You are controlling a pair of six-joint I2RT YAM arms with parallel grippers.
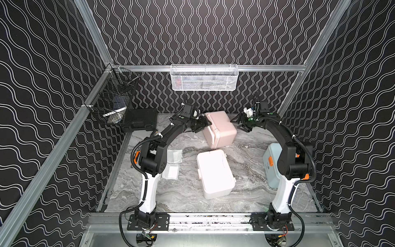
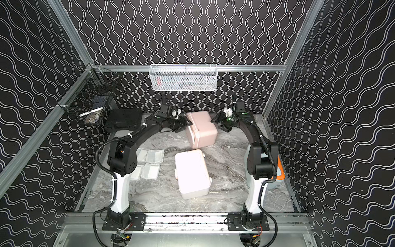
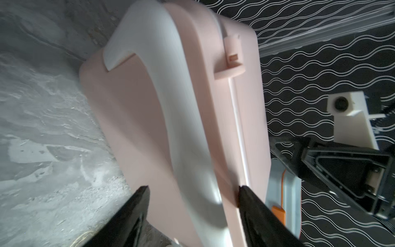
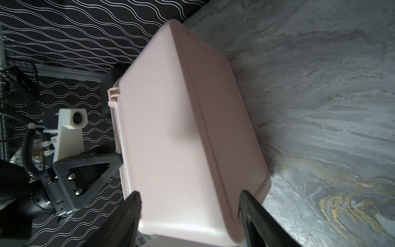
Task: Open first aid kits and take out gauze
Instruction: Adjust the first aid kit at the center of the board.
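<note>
Pink kit [image 1: 222, 132], lid shut, seemingly clamped by right tool [image 4: 190, 198]; left tool [image 3: 192, 190] spread.

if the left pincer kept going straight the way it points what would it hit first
The pink kit. The left pincer points at its lid, and the left wrist view shows the lid and white handle between the tips, so it would likely meet that face first; depth is unclear.

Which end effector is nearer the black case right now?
Left. The left end effector sits at the side of the pink kit that faces the black case; the right end effector is at the kit's opposite side, farther away.
</note>
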